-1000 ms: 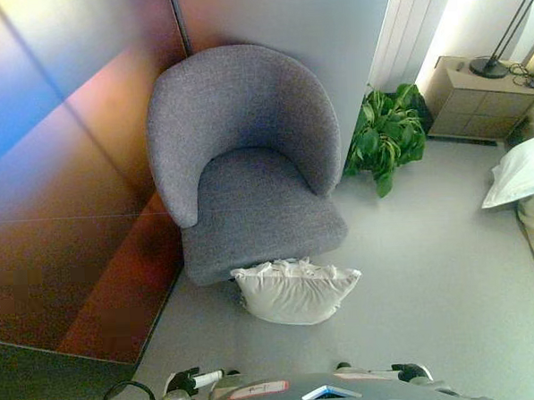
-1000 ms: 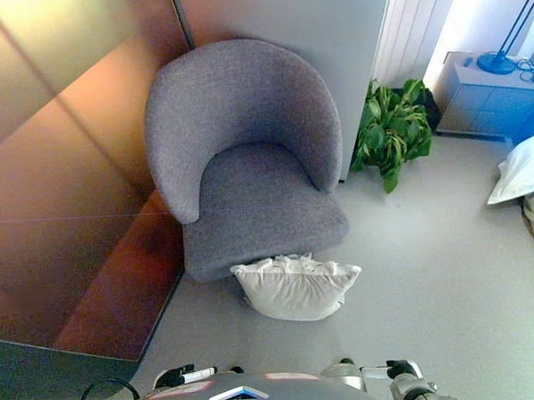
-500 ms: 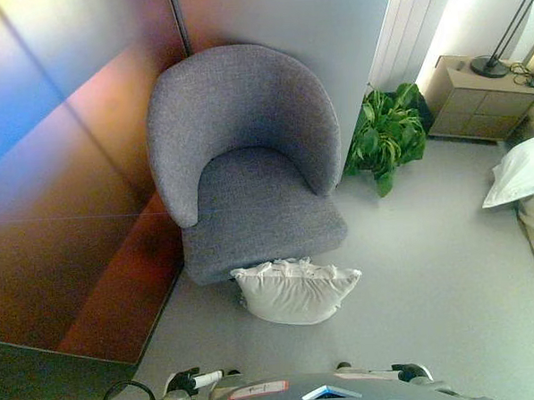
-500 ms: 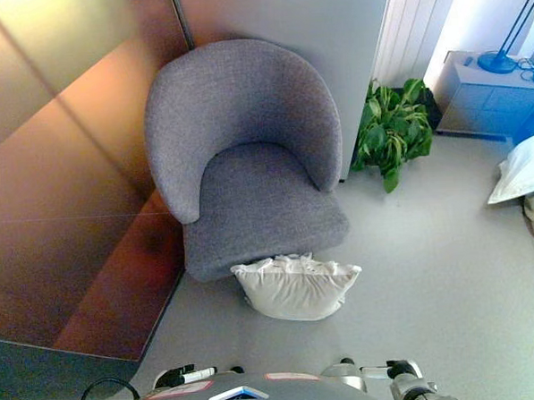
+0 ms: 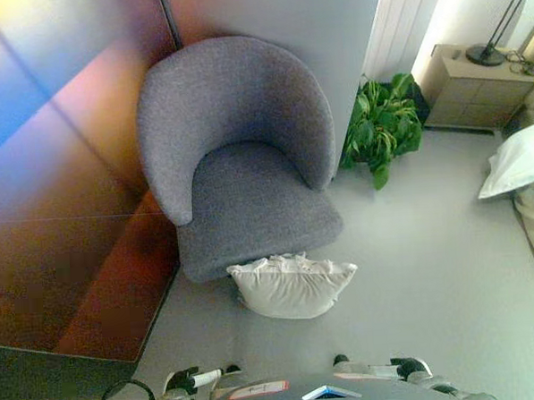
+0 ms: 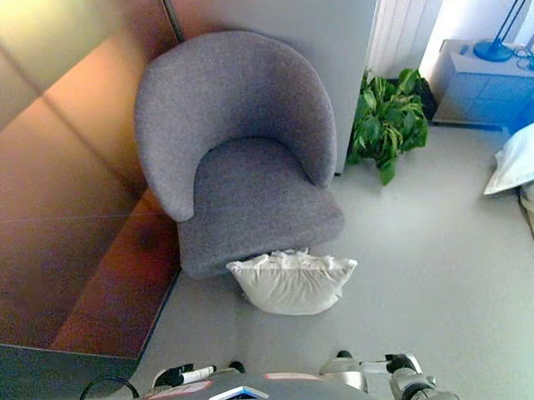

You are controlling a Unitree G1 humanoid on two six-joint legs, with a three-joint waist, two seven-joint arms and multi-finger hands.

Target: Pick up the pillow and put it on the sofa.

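Observation:
A white pillow [image 5: 292,286] lies on the grey floor, leaning against the front of the grey round-backed armchair [image 5: 249,201], whose seat is bare. My left hand [image 5: 191,381] shows low at the bottom edge, left of the pillow and well short of it. My right hand [image 5: 401,369] shows at the bottom edge to the right, also apart from the pillow. Both hands hold nothing that I can see. The same scene shows in the right eye view, with the pillow [image 6: 292,283] in front of the chair.
A glossy wall panel [image 5: 60,175] runs along the chair's left. A green potted plant [image 5: 381,127] stands right of the chair, with a bedside cabinet [image 5: 471,86] and lamp behind. A bed with a white pillow [image 5: 520,158] is at the right edge.
The whole picture has shifted slightly, so the camera moved. The pillow, the chair and both hands have not visibly moved.

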